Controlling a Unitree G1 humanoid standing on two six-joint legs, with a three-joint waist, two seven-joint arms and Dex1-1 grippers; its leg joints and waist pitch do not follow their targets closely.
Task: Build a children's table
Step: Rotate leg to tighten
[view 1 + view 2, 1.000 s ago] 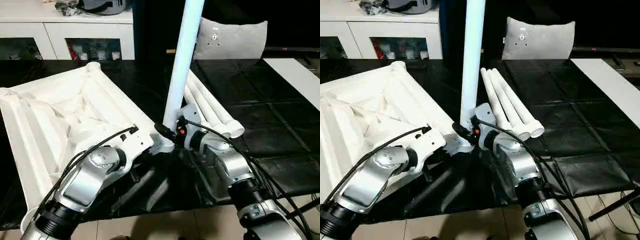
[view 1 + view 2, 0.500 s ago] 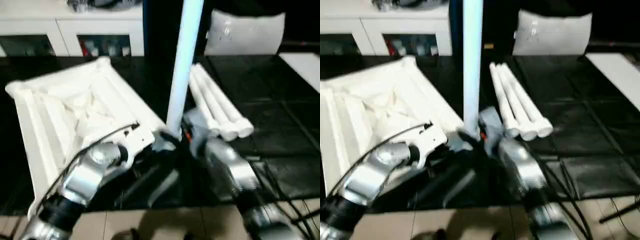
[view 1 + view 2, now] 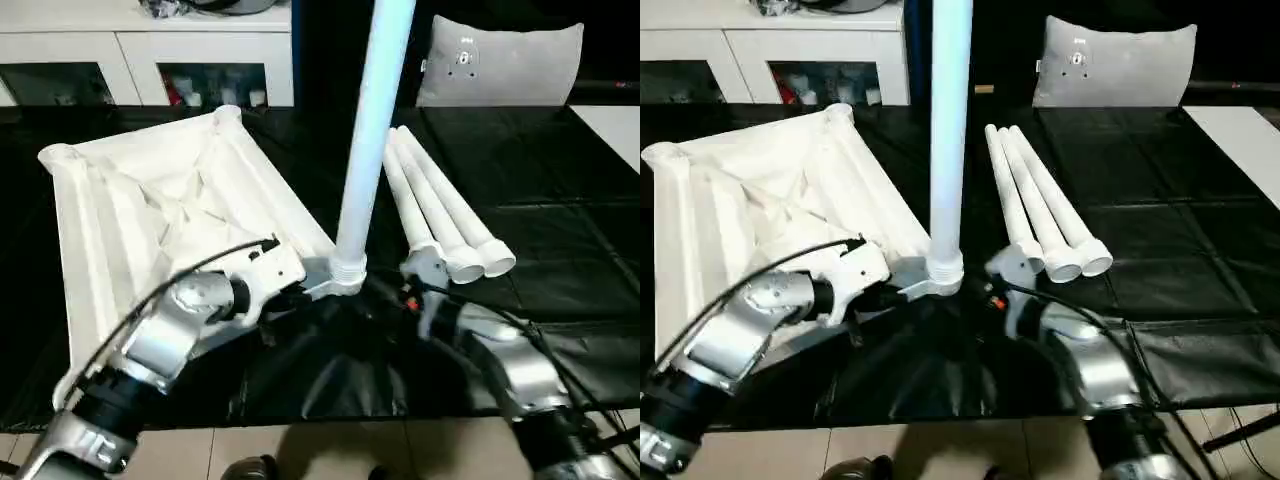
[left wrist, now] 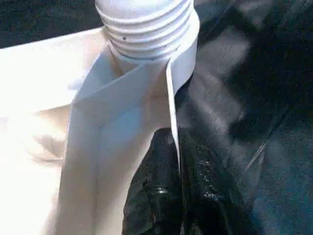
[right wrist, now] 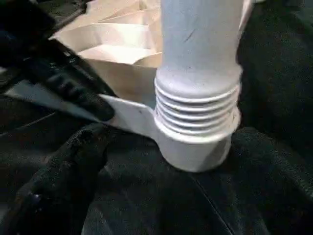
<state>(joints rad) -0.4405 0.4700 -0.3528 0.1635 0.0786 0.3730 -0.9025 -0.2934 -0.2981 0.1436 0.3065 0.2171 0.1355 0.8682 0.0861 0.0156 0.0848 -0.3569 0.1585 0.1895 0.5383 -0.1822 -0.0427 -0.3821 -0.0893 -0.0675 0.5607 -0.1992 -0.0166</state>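
The table top lies upside down, ribs up, on the black-covered bench; it looks light, hollow and stiff, yet its thin walls would likely flex if pulled hard. The best hold is probably a rib or rim wall close to a socket. At its near corner the left end effector is pinched together on the thin rim wall running into the corner socket, steadying the top.

In that socket stands one leg, upright, its threaded collar partly seated, several threads showing above the rim. The smooth tapered tube probably slips under a light grip, so turning it calls for a hold low down, just above the threads.

Just right of the socket, the right end effector sits close to the leg, off its surface; its fingers are spread.

Right of the standing leg, three spare legs lie side by side, wide ends toward the robot. Beyond them the bench is open, with room to swing an arm.
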